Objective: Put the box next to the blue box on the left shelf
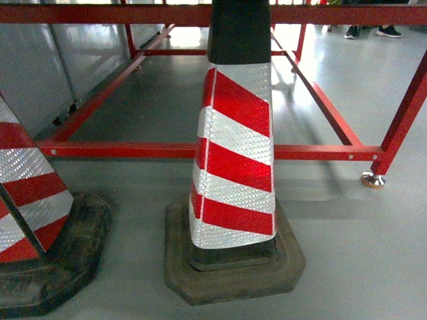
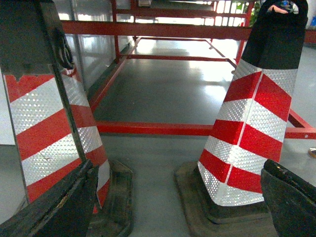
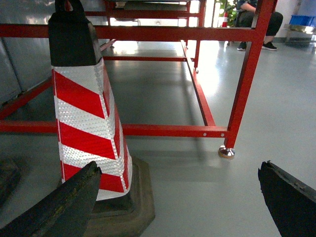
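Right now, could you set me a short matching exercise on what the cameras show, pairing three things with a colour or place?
Things:
1. traffic cone
2. rack frame
3. levelling foot

Descriptions:
A. plain red metal bars
B. shiny, under the rack's right post
C. red and white stripes on a dark base

Pairs: 1-C, 2-A, 3-B

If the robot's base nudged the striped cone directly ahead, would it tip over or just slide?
The cone would probably slide or rock rather than topple: its dark base is wide and thick, likely heavy rubber. The smooth grey floor offers little grip.
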Controlling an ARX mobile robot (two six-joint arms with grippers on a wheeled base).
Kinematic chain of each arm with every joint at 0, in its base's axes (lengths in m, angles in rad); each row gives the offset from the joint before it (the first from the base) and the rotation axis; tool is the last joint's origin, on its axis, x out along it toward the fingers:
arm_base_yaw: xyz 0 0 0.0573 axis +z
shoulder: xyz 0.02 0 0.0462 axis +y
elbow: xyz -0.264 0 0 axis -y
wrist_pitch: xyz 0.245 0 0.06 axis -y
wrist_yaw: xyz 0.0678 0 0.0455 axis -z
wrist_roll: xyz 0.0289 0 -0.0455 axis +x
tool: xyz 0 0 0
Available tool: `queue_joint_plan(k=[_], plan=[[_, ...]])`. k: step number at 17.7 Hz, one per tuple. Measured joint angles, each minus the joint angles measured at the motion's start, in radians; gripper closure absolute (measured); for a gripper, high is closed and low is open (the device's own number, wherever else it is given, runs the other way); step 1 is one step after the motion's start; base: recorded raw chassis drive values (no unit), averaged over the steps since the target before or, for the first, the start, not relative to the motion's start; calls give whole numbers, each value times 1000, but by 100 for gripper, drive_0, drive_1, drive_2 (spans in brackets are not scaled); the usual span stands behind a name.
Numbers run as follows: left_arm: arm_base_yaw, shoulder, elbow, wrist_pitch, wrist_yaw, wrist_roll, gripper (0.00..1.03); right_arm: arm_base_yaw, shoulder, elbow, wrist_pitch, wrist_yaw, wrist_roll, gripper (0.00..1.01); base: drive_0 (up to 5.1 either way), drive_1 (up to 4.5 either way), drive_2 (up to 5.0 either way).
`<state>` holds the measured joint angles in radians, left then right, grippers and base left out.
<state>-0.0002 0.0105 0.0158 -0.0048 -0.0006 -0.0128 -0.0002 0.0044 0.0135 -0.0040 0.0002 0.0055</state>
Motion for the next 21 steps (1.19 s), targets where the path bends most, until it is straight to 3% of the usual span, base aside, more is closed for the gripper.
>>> queue_joint_plan(k=[21], plan=[[0,0,0,0,1,3,5,0,0,0,-2,1,-2,3,0,0,0]])
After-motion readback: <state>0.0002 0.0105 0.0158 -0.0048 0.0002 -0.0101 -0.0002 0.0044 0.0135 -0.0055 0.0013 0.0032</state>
